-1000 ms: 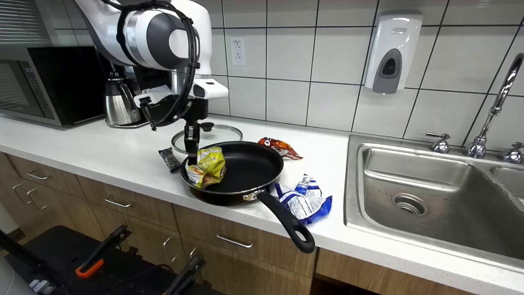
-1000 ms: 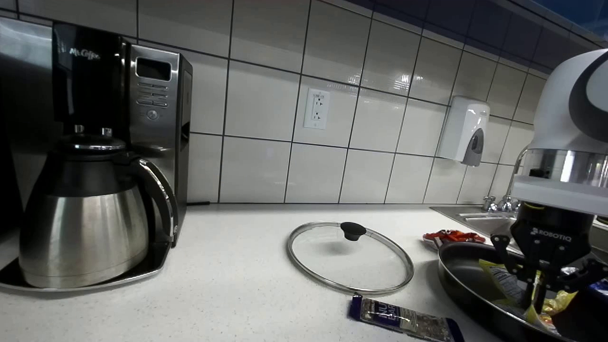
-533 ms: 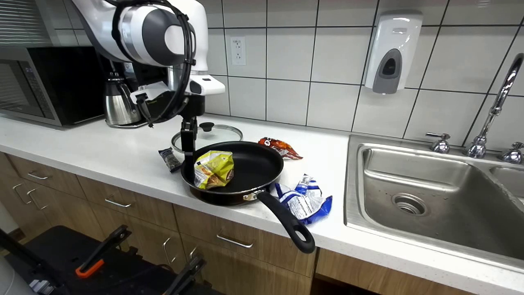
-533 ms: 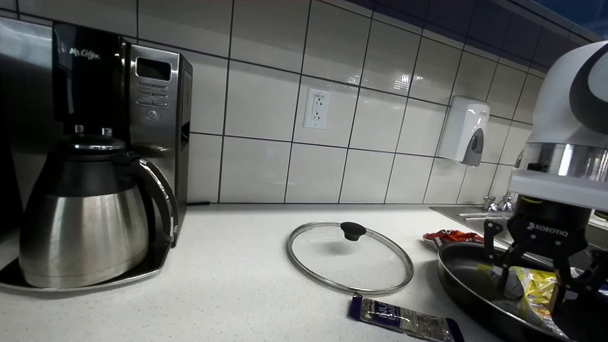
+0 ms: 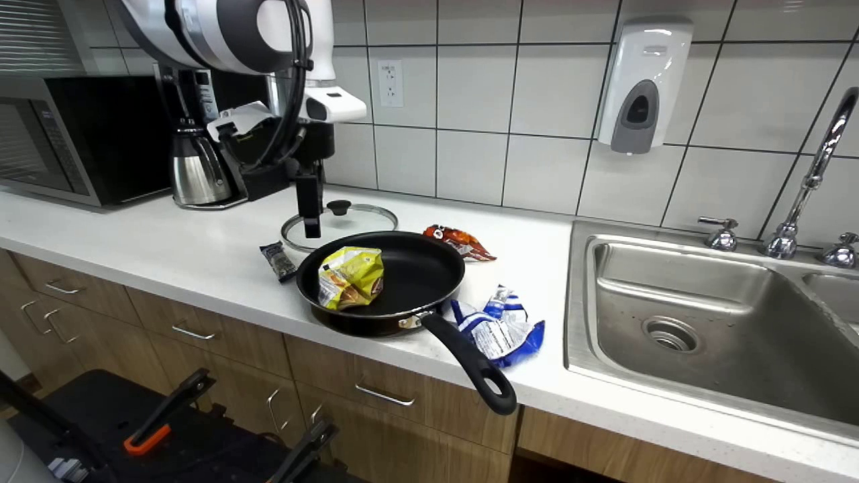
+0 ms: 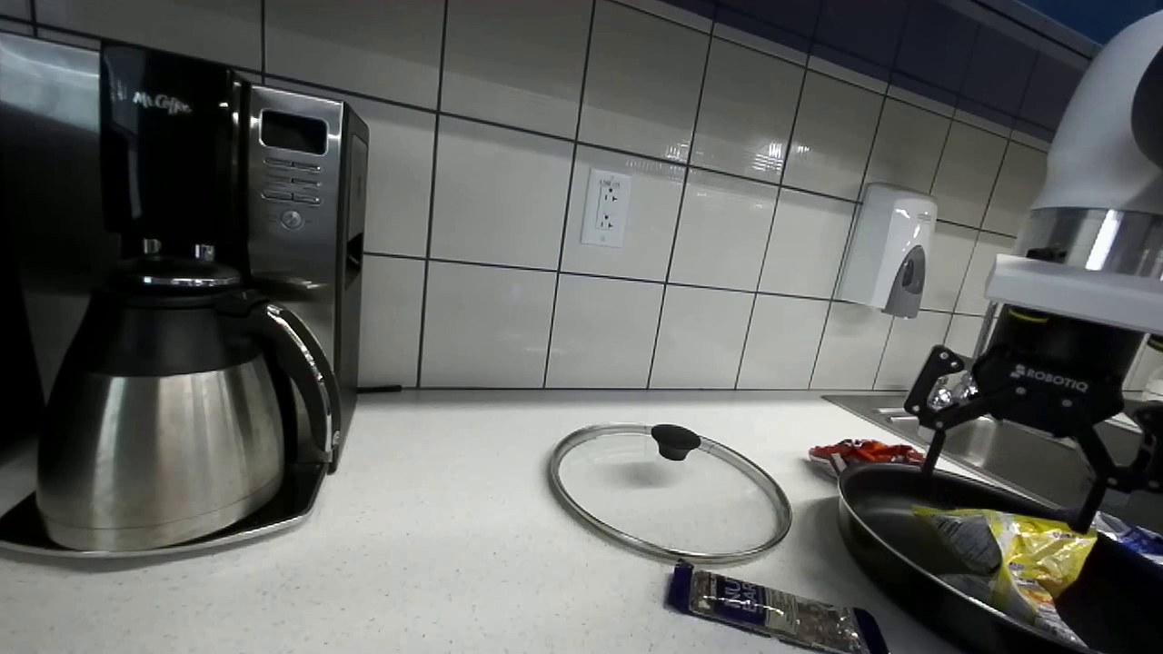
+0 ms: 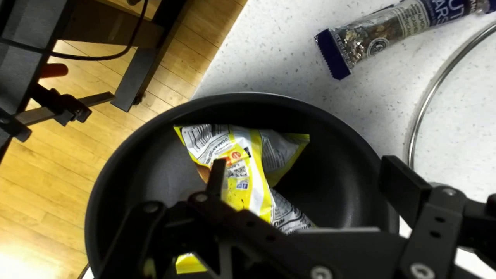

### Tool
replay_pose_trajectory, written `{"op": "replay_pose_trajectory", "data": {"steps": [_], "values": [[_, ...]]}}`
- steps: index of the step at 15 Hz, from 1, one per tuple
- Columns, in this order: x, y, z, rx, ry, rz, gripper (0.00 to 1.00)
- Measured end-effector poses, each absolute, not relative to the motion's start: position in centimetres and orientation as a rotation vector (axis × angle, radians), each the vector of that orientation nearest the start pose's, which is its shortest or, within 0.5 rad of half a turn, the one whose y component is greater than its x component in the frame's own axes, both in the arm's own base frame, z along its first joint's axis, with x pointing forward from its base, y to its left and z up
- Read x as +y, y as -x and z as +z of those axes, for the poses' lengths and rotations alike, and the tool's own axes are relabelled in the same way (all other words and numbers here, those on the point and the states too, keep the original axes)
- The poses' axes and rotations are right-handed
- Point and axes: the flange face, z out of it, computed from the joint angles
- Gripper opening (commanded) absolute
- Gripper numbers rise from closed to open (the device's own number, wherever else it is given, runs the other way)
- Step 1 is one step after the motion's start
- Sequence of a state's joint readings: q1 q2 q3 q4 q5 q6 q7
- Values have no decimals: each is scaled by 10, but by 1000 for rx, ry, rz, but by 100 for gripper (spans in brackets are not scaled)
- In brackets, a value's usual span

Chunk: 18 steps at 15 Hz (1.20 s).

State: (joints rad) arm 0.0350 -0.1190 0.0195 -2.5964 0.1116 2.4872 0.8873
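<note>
Hovering above a round black frying pan with a crumpled yellow plastic snack bag inside, the jaws stand wide apart, empty.

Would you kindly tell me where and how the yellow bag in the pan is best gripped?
I would pinch the crumpled middle of the yellow bag, coming down from above: the pan walls it in all round, probably making a sideways approach awkward, and the bag's creased surface should give the jaws folds to close on.
</note>
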Motion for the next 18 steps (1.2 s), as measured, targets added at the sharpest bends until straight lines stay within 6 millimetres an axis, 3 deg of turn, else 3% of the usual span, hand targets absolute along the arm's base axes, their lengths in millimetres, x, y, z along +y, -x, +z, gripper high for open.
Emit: {"op": "replay_pose_trajectory", "data": {"steps": [7,18], "values": [[4,-435,329,1385,2758,-43,100],[-1,-436,326,1396,2762,-36,100]]}}
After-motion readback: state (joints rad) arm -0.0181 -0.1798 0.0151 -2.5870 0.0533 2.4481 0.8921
